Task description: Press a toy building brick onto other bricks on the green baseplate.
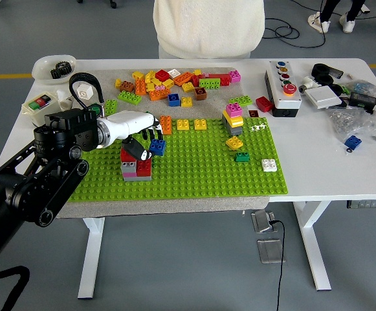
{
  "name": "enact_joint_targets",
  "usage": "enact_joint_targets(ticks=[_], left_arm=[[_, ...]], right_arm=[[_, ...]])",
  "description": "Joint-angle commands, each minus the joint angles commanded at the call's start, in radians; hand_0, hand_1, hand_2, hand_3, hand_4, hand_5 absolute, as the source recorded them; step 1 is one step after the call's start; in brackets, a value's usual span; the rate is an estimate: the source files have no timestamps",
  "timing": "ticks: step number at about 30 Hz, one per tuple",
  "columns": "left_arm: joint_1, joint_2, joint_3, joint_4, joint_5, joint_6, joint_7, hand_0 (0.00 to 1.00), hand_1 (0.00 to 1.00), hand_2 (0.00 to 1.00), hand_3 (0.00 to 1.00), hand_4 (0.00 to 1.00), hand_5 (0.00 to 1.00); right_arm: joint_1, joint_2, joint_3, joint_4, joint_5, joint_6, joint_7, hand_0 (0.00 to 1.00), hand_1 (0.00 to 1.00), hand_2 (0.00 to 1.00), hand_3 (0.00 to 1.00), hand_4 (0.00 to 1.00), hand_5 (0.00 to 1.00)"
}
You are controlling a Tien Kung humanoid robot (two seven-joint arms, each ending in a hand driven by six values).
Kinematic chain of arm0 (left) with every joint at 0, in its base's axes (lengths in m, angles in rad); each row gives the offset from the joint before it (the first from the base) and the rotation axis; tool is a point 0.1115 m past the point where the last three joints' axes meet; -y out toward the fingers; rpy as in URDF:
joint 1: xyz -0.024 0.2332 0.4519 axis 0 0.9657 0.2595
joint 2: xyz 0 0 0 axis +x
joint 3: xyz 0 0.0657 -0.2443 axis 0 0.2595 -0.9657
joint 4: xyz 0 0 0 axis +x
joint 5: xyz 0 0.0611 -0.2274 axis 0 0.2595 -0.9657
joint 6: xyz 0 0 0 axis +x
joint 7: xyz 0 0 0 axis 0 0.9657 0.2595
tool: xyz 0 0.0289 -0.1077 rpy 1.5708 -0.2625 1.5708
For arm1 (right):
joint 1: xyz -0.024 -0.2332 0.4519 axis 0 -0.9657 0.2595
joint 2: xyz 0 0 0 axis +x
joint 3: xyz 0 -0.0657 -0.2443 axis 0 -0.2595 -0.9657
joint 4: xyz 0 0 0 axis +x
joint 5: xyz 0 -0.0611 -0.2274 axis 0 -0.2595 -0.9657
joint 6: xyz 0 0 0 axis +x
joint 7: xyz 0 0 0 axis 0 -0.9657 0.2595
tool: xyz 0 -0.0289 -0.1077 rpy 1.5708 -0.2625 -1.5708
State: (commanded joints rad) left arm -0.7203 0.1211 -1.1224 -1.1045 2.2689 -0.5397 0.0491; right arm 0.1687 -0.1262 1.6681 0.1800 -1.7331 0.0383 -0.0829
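Nearest to us, our left arm (pixel 32 188) sweeps in from the lower left corner and reaches over the left part of the green baseplate (pixel 194 172). On that plate's left side stands a small stack of red, pink and grey bricks (pixel 136 166). Our left hand (pixel 139 129) hangs right above that stack, fingers curled round a blue brick (pixel 157 147), which sits just beside the stack's top on the right, level with it; we can't tell whether it touches the stack.

Further right on the baseplate we see a white brick (pixel 269 165) near the right edge, a small green brick (pixel 242 156) closer to the middle, and beyond it a yellow brick (pixel 234 142) lying tilted. Behind that rises a tower (pixel 233 119) of grey, yellow and pink bricks at the plate's far edge.

Past the baseplate's far edge lies a loose heap of mixed bricks (pixel 175 81). To the right of the plate stands a button box (pixel 282 87). At the far side a person in a cream sweater (pixel 208 26) stands at the table (pixel 323 155).
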Motion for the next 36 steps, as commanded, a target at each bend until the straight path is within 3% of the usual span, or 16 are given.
enact_joint_targets(ticks=[36], left_arm=[[0.003, 0.015, -0.021, 0.02, 0.0, -0.029, 0.003, 0.634, 0.61, 0.562, 0.539, 0.453, 0.089]], right_arm=[[0.0, 0.001, 0.005, 0.0, 0.003, -0.001, 0.0, 0.747, 0.643, 0.682, 0.609, 0.87, 0.519]])
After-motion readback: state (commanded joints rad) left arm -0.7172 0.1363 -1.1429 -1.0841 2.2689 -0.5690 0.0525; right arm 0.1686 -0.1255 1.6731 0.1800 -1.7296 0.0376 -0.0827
